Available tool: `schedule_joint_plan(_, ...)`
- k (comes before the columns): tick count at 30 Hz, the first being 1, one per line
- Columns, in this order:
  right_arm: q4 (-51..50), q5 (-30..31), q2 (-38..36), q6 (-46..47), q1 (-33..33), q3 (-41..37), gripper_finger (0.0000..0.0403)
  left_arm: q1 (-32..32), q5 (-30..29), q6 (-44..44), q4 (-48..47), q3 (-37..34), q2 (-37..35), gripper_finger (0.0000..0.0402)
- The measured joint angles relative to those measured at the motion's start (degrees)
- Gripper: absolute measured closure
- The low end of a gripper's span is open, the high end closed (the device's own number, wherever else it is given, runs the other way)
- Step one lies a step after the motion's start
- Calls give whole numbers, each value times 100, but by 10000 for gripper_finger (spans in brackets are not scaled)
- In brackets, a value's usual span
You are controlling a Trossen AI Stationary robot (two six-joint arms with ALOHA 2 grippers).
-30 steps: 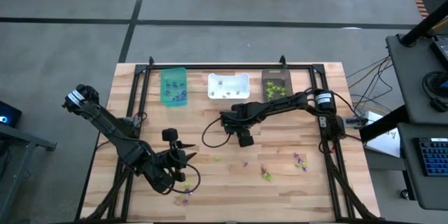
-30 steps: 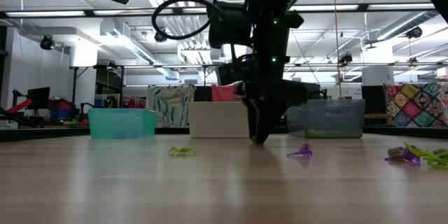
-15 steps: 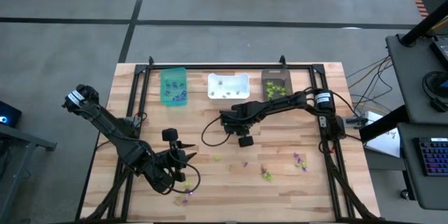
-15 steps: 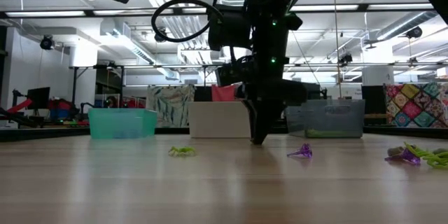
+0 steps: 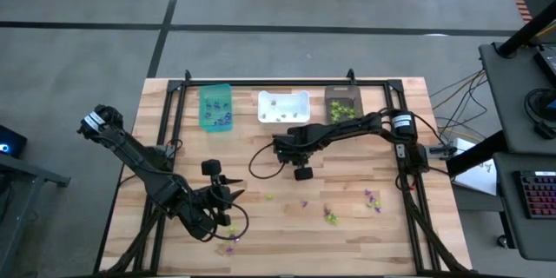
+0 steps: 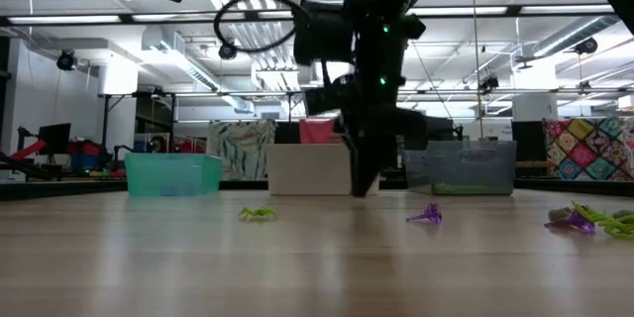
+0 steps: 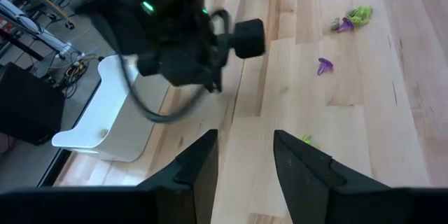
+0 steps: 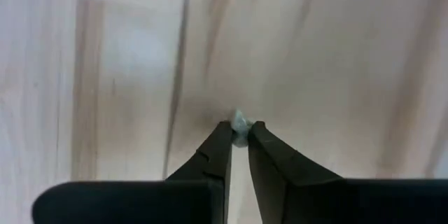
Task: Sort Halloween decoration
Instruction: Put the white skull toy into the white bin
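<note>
**Roughly halfway: bins part-filled, loose trinkets left on the table**

Right gripper [image 8: 237, 131] sits just above mid-table, in front of the white bin [image 5: 283, 107], fingertips pinched tight on a pale greyish trinket [image 8: 239, 120]. The wrist view shows the piece nipped between the tips, with bare wood behind it. The low view shows the fingers [image 6: 363, 180] a little off the tabletop, so I judge this one is picked and needs carrying to a bin.

Left gripper [image 5: 233, 195] waits at the near-left part of the table, fingers spread apart, holding nothing.

Done so far: the teal bin [image 5: 215, 107] holds purple pieces, the white bin holds a few pale ones, and the dark brown bin [image 5: 343, 106] holds lime-green ones. All three sit in a row along the far edge.

Left to sort:
- a lime-green piece [image 5: 269, 196] near the table's middle
- a purple piece [image 5: 304, 202] just beside it
- a lime-green clump [image 5: 330, 217] closer to the near edge
- purple bits [image 5: 373, 198] at the near right
- a purple piece [image 5: 231, 240] by the left arm

Colours seem matched to bins, so the pale one likely belongs in the white bin.
</note>
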Motion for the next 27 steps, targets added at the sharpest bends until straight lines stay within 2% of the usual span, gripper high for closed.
schedule_joint_plan(7, 14, 26, -495, -78, -99, 468, 371, 0, -139, 1, 46, 0, 0, 280)
schedule_joint_plan(13, 340, 11, -602, -264, -551, 1031, 370, 4, -166, 74, 106, 0, 0, 280)
schedule_joint_plan(21, 1728, 2, -595, -129, -1474, 935, 370, 2, -292, 91, 108, 0, 0, 280)
schedule_joint_plan(27, 1952, -85, -595, 615, -1973, 800, 369, 2, -292, 91, 105, 0, 0, 280)
